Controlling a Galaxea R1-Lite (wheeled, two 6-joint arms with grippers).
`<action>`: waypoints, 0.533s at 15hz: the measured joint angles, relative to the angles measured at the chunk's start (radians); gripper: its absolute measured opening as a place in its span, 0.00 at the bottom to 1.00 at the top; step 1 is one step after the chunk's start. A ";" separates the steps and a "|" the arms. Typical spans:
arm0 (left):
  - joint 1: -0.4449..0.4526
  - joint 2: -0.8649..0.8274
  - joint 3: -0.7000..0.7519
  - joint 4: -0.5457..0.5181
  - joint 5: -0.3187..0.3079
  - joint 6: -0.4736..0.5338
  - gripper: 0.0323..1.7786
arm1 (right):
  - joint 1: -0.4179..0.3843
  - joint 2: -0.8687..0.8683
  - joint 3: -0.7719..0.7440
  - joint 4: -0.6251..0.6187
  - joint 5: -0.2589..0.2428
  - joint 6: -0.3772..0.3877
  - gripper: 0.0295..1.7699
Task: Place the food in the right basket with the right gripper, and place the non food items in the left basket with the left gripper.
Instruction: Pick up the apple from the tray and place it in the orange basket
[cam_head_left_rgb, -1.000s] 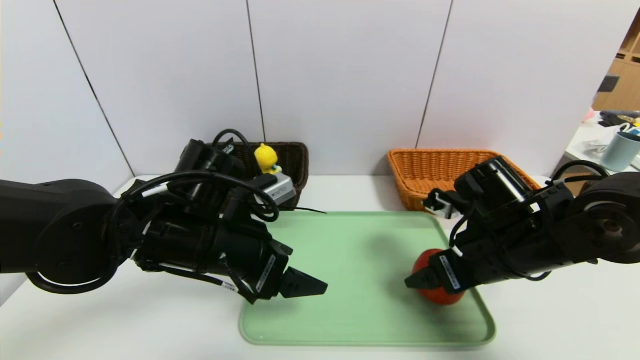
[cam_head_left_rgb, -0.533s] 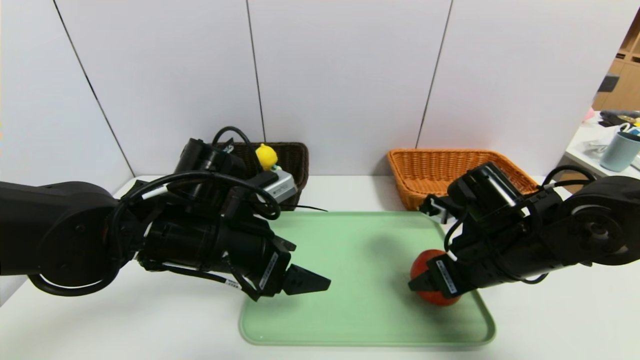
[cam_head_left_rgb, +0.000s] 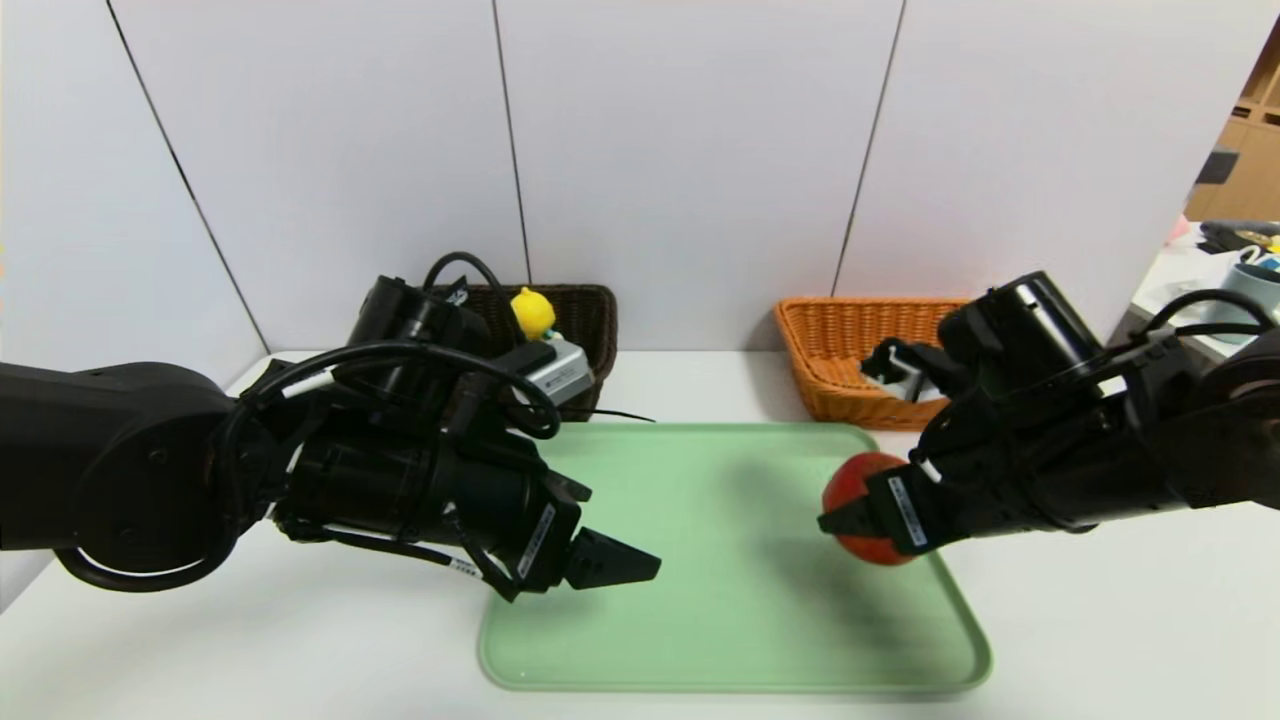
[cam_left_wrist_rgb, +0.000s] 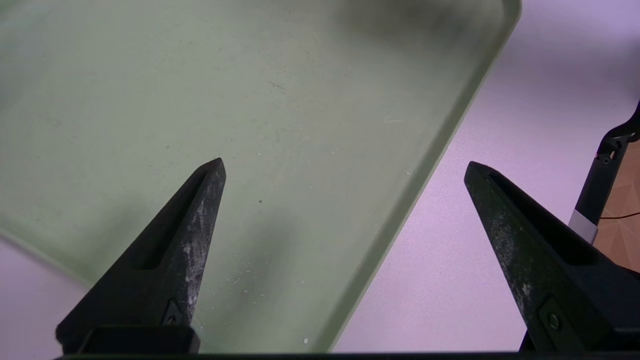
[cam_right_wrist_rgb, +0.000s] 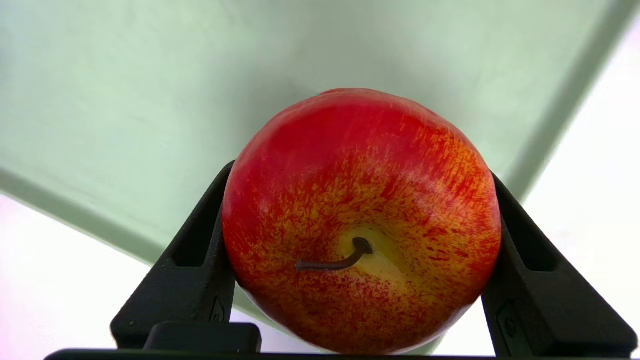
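Observation:
The red apple hangs a little above the right side of the green tray, with my right gripper shut on it. In the right wrist view the apple fills the space between the two black fingers of the right gripper, stem facing the camera. The orange basket stands just behind that arm. My left gripper hovers open over the tray's front left; in the left wrist view the left gripper holds nothing. The yellow duck sits in the dark brown basket. The tube and marker are hidden.
The tray lies on a white table with a white panelled wall close behind both baskets. A thin black cable sticks out from the left arm by the dark basket. A blue-grey mug stands on another surface at far right.
My right gripper has risen with the apple, lifting it off the tray and a little toward the orange basket. The left arm has hardly moved.

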 joint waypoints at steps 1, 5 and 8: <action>0.000 0.000 0.000 0.000 0.000 0.000 0.95 | -0.004 -0.024 -0.016 -0.006 -0.002 0.000 0.72; 0.000 0.000 -0.001 -0.001 0.000 0.001 0.95 | -0.043 -0.085 -0.051 -0.151 -0.065 -0.001 0.72; -0.006 0.006 0.000 -0.001 0.001 0.000 0.95 | -0.089 -0.090 -0.064 -0.245 -0.093 -0.004 0.71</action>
